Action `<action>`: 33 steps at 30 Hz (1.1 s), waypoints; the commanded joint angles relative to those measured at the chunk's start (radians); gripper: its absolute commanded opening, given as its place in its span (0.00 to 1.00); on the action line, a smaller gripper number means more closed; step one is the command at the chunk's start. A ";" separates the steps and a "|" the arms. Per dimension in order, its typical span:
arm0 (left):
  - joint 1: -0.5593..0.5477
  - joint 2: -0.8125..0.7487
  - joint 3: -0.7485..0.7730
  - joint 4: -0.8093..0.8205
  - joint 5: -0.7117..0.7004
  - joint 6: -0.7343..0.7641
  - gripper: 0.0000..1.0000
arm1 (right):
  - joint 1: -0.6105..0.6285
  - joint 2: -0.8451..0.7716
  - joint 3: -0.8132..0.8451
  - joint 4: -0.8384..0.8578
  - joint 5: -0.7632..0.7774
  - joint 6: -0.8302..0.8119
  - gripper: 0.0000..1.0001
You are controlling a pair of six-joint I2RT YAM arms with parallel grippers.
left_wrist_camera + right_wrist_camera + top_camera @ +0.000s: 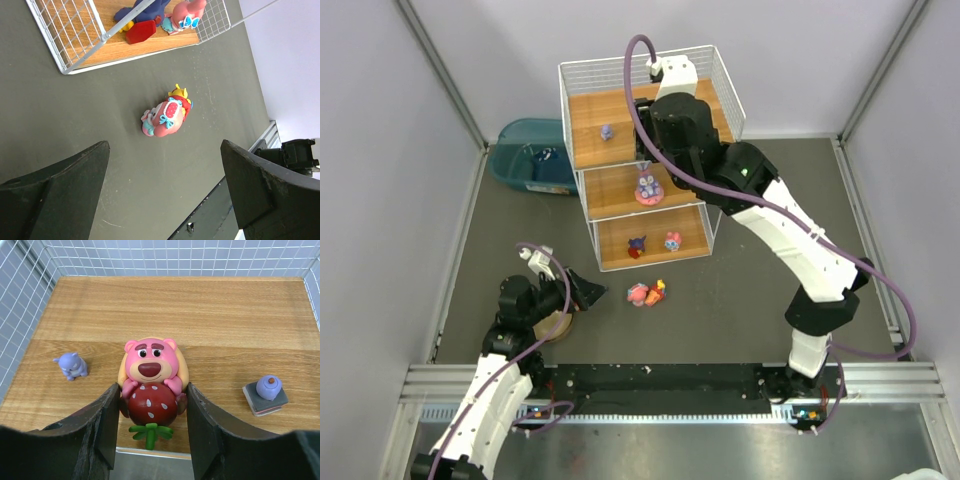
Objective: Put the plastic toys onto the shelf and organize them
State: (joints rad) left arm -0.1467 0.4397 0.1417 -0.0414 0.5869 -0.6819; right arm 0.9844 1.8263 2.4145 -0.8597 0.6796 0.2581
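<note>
Pretty bright, even light from overhead, just soft faint shadows under the shelf (605, 190) tiers. Its wood grain's crisp up close, top view sharp too.

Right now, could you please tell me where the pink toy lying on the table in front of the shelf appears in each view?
Top external: pink toy, centre, just in front of the shelf.
Left wrist: mid-frame, below the shelf corner.
Right wrist: not in it.
Shared landmark: the shelf; its lowest board shows in the first two.
</note>
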 commanded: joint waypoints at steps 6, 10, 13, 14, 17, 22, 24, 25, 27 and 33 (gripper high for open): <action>-0.002 0.016 -0.017 -0.009 -0.004 -0.001 0.99 | -0.018 -0.021 -0.023 -0.032 -0.014 0.010 0.51; -0.002 0.017 -0.017 -0.006 -0.004 -0.001 0.99 | -0.020 -0.022 -0.028 -0.032 -0.014 0.010 0.56; -0.002 0.017 -0.016 -0.006 -0.004 0.001 0.99 | -0.021 -0.022 -0.029 -0.030 -0.020 0.012 0.58; -0.002 0.016 -0.016 -0.008 -0.004 -0.001 0.99 | -0.021 -0.024 -0.031 -0.029 -0.020 0.012 0.58; -0.002 0.016 -0.016 -0.008 -0.004 -0.001 0.99 | -0.021 -0.024 -0.034 -0.029 -0.023 0.010 0.58; -0.002 0.016 -0.016 -0.008 -0.006 -0.001 0.99 | -0.021 -0.025 -0.034 -0.025 -0.023 0.010 0.59; -0.002 0.017 -0.016 -0.008 -0.006 -0.002 0.99 | -0.021 -0.027 -0.035 -0.022 -0.029 0.012 0.58; -0.002 0.017 -0.017 -0.006 -0.006 -0.002 0.99 | -0.021 -0.028 -0.038 -0.022 -0.029 0.015 0.59; -0.002 0.017 -0.017 -0.006 -0.004 -0.002 0.99 | -0.021 -0.033 -0.043 -0.016 -0.034 0.018 0.63; -0.002 0.019 -0.016 -0.005 -0.006 -0.002 0.99 | -0.023 -0.056 -0.049 0.013 -0.046 0.023 0.83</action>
State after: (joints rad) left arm -0.1467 0.4435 0.1417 -0.0368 0.5865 -0.6823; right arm 0.9726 1.8191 2.3753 -0.8585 0.6415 0.2676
